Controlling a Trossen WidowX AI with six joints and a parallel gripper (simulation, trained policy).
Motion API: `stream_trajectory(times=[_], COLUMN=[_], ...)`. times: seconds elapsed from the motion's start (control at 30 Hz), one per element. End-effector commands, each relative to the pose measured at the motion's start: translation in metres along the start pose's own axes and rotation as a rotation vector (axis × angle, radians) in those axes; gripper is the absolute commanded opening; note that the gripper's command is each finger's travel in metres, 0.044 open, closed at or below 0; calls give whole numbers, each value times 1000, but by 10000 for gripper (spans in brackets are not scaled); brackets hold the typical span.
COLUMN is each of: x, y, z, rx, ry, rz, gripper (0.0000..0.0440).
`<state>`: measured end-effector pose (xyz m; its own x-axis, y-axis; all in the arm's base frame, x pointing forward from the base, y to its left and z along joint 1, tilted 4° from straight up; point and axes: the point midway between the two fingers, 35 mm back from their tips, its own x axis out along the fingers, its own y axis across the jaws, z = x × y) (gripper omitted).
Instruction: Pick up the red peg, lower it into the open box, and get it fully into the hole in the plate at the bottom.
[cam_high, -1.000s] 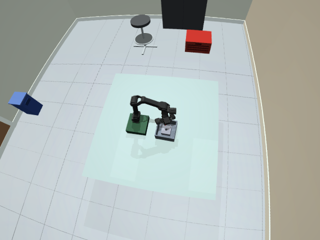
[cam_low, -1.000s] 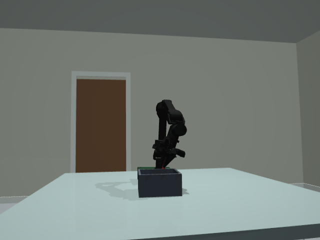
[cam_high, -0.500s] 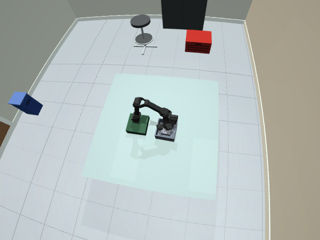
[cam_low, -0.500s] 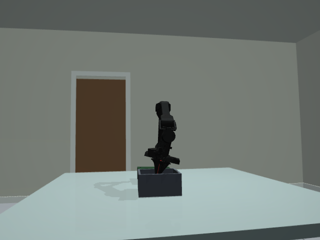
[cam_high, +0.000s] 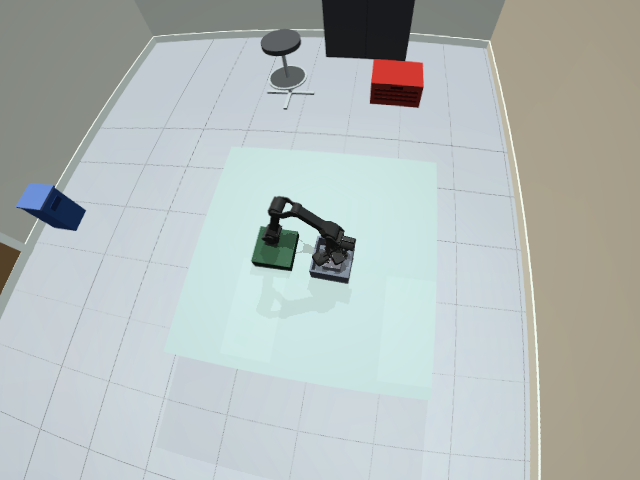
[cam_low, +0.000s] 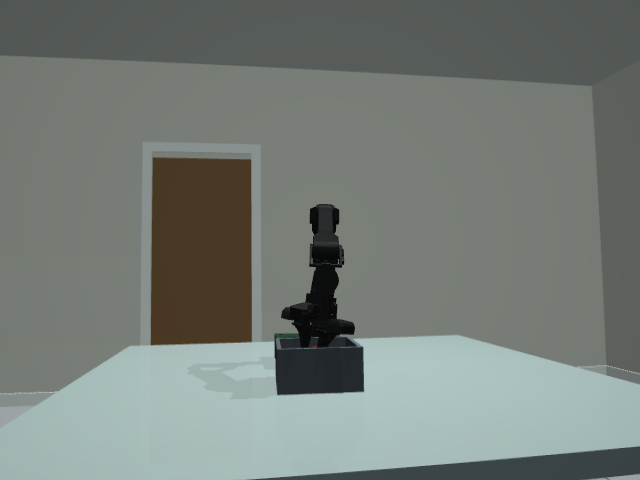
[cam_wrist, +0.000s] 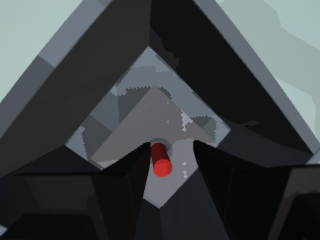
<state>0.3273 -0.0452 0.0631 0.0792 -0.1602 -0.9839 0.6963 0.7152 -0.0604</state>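
Note:
The red peg (cam_wrist: 162, 162) (cam_low: 315, 346) stands in the hole of the grey plate (cam_wrist: 125, 140) at the bottom of the box (cam_high: 329, 277) (cam_low: 320, 369) (cam_wrist: 110, 55). In the wrist view the dark rim of the hole shows around the peg's lower end; how deep the peg sits cannot be told. My gripper (cam_wrist: 171, 145) (cam_low: 314, 344) points down into the box and is partly open. The peg is between the fingers, close to the left one in the wrist view, with a clear gap to the right one. In the top view the gripper covers the peg.
The arm's green base block (cam_high: 281, 255) stands beside the box on the pale table (cam_high: 310, 341). The box walls rise around the fingers on all sides. A stool (cam_high: 280, 42), a red cabinet (cam_high: 397, 74) and a blue bin (cam_high: 51, 206) stand away from the table.

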Motion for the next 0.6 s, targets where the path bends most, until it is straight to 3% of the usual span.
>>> stream_trajectory(times=[0.0,0.23,0.57], x=[-1,-8,-34], y=[20,31,62], z=[19,37,56], rx=[-6,-6,-27], ry=[-16,6,12], rz=[70,106,205], gripper=[277,440,440])
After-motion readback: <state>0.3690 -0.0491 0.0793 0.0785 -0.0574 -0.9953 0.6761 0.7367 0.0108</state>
